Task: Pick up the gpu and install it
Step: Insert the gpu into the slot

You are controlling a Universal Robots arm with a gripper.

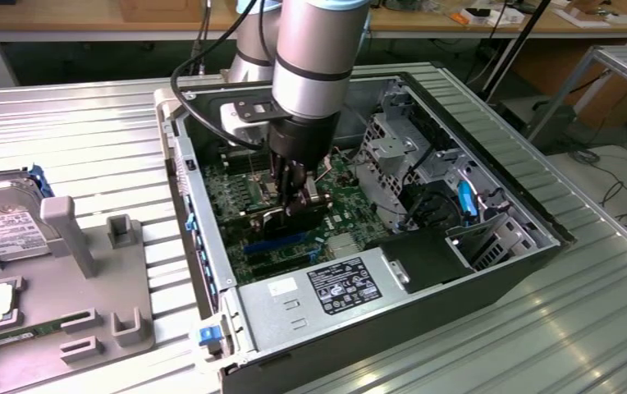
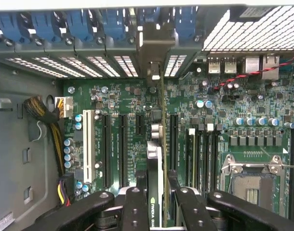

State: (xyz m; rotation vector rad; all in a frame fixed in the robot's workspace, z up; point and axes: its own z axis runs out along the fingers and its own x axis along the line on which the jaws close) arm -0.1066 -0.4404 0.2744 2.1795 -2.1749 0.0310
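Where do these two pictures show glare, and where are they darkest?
Exterior view: light glares off the ribbed metal table toward the exterior view's right, while the inside of the computer case lies in shade. Wrist view: the perforated grille is washed out white, and the gripper, shut on the gpu, is almost black.
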